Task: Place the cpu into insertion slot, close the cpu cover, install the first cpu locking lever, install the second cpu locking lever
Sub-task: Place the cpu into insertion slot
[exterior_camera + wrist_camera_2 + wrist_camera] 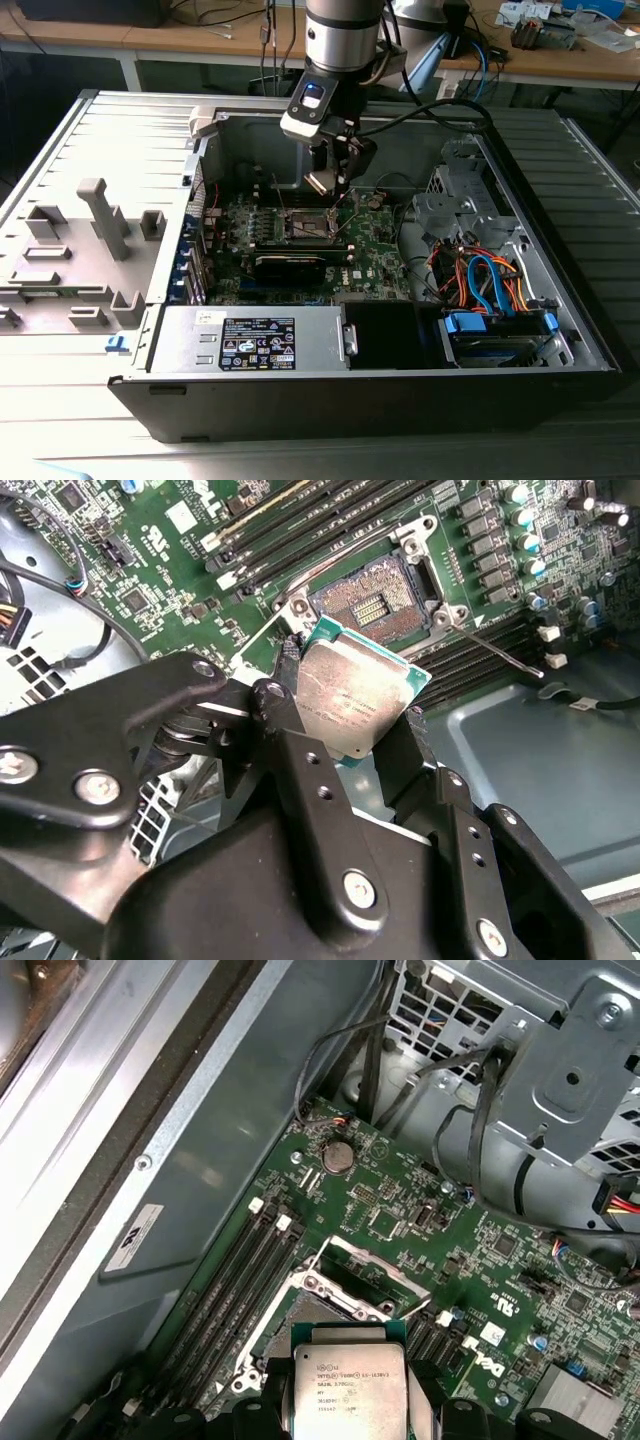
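My gripper point(345, 720) is shut on the cpu point(352, 692), a thin silvery-grey square chip pinched by its edges between the black fingers point(283, 708). The cpu point(345, 1382) hangs tilted a little above the insertion slot point(305, 1318), apart from it. In the second wrist view the insertion slot point(375, 592) lies bare, its contact field showing. The cpu cover point(382, 1263), a thin silver frame, stands raised at the far side of the socket. A thin locking lever point(497, 652) juts out beside the socket, unlatched. In the exterior view the gripper point(333, 185) hovers over the socket point(308, 226) inside the open computer case.
Memory slots point(240, 1280) run along one side of the socket and a round coin battery point(338, 1155) lies beyond it. A metal drive cage point(560, 1070) with cables stands close by. A black heatsink block point(290, 265), the power supply point(250, 340) and coloured cables point(480, 280) fill the case.
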`<action>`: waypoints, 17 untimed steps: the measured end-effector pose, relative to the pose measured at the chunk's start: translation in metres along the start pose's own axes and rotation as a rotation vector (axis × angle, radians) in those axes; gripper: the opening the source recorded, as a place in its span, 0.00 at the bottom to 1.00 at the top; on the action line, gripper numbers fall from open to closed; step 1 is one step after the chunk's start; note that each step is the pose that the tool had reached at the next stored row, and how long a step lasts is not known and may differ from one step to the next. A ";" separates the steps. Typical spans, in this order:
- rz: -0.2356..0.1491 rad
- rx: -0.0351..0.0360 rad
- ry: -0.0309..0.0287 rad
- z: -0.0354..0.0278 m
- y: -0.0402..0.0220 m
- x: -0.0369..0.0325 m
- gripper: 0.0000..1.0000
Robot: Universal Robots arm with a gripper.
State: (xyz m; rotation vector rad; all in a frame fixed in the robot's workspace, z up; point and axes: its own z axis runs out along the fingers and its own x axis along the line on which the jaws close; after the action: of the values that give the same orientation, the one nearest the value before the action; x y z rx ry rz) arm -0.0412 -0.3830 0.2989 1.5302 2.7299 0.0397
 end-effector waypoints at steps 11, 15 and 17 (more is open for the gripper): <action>0.030 0.0000 -0.0008 0.0010 0.0000 0.0000 0.55; 0.041 0.0000 -0.0011 0.0013 0.0000 0.0000 0.55; 0.045 -0.0001 -0.0013 0.0014 0.0000 0.0000 0.55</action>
State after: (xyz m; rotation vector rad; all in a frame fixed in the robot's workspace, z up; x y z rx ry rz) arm -0.0412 -0.3830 0.2975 1.5910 2.6943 0.0392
